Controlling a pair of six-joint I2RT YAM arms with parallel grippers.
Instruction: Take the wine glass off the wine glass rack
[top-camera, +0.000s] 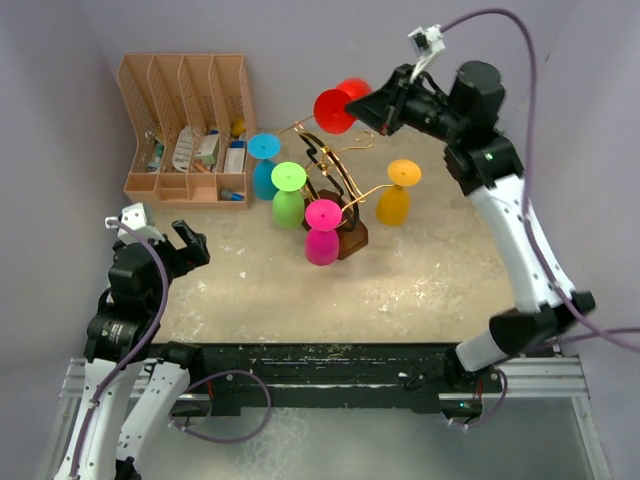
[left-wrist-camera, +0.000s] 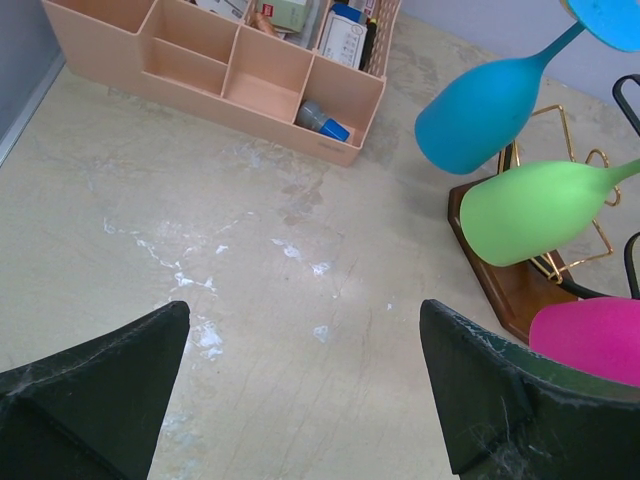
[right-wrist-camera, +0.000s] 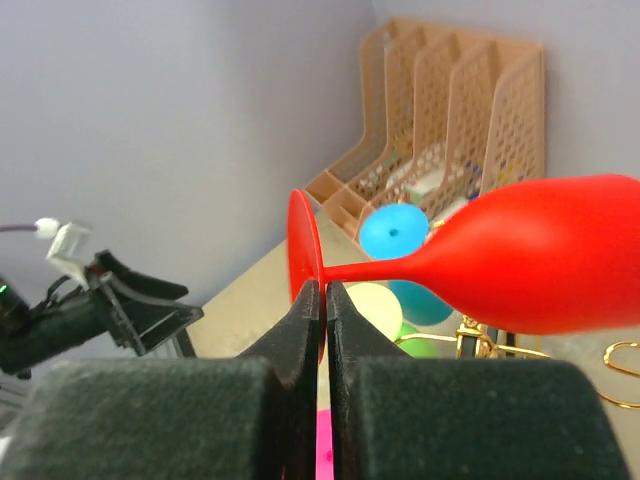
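Observation:
The gold wire wine glass rack (top-camera: 336, 168) stands mid-table on its dark wooden base (top-camera: 353, 238). Blue (top-camera: 264, 166), green (top-camera: 288, 196), pink (top-camera: 322, 234) and orange (top-camera: 396, 196) glasses hang on it upside down. My right gripper (top-camera: 374, 106) is shut on the foot of a red wine glass (top-camera: 336, 108), held high at the back of the rack. In the right wrist view the fingers (right-wrist-camera: 305, 320) pinch the red foot edge and the bowl (right-wrist-camera: 545, 255) lies sideways to the right. My left gripper (top-camera: 163, 230) is open and empty, well above the table at the left, its fingers (left-wrist-camera: 100, 380) spread over bare table.
A tan slotted desk organiser (top-camera: 185, 125) with small items stands at the back left, also in the left wrist view (left-wrist-camera: 250, 85). The rack base (left-wrist-camera: 500, 285) with the blue (left-wrist-camera: 480, 110), green (left-wrist-camera: 540, 205) and pink (left-wrist-camera: 590, 335) glasses lies right of my left gripper. Grey walls enclose the table.

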